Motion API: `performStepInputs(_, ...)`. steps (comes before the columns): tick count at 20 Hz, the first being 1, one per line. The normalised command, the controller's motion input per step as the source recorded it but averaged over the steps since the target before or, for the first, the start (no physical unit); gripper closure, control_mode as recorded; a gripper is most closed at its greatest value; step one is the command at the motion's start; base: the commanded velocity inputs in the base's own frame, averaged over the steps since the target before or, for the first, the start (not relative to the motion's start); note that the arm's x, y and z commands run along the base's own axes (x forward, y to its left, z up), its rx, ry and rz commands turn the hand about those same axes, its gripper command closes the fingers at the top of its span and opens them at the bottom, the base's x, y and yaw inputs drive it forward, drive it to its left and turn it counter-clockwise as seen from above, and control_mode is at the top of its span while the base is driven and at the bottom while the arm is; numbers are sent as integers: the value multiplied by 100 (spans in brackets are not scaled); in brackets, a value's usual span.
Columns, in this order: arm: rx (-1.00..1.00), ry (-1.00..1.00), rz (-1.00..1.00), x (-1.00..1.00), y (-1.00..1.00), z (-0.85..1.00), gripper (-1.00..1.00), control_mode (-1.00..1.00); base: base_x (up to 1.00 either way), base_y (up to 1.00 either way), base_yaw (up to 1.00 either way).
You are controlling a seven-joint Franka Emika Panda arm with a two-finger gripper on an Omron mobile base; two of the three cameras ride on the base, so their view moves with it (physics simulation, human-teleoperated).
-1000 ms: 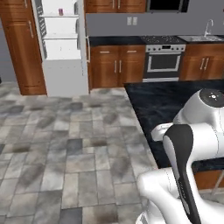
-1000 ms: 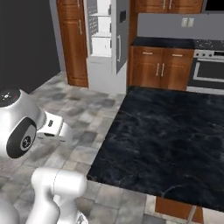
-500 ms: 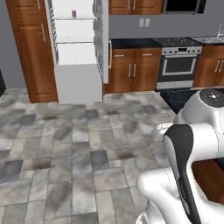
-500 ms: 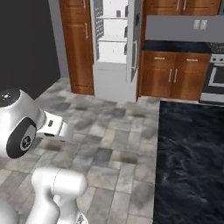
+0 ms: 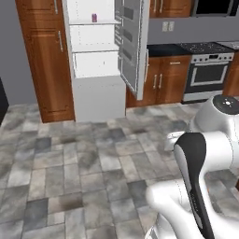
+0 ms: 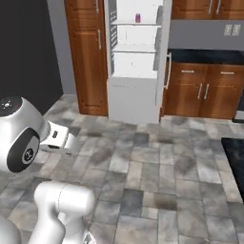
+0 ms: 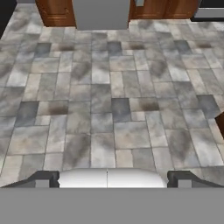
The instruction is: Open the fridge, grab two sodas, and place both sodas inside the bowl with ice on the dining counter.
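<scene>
Left base view: fridge [image 5: 95, 70] stands open at back, door [image 5: 133, 44] swung out to its right, white shelves and drawer showing. One small purple soda [image 5: 94, 17] sits on upper shelf, upright; 2nd can not visible. Brown cabinet [image 5: 46, 56] touches fridge on left; oven [image 5: 205, 74] w/ dark worktop further right. Grey tiled floor [image 5: 84, 163] lies between robot and fridge, well apart.

Right base view: same fridge [image 6: 136, 62], soda [image 6: 138, 17] on top shelf, door edge-on at right side. Corner of black table [image 6: 234, 152] at right edge.

Hand view: gripper [image 7: 113, 178] aimed at floor [image 7: 109, 96], fingers wide apart, nothing between them. Fridge base [image 7: 101, 13] at top, flanked by cabinets.
</scene>
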Motion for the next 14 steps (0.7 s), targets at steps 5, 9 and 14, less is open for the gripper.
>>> performStepInputs(5,0,0,0,0,0,0,-100,100,100,86,-20)
performStepInputs(9,0,0,0,0,0,0,-100,100,100,50,-14)
performStepInputs(14,0,0,0,0,0,0,-100,100,100,29,-9)
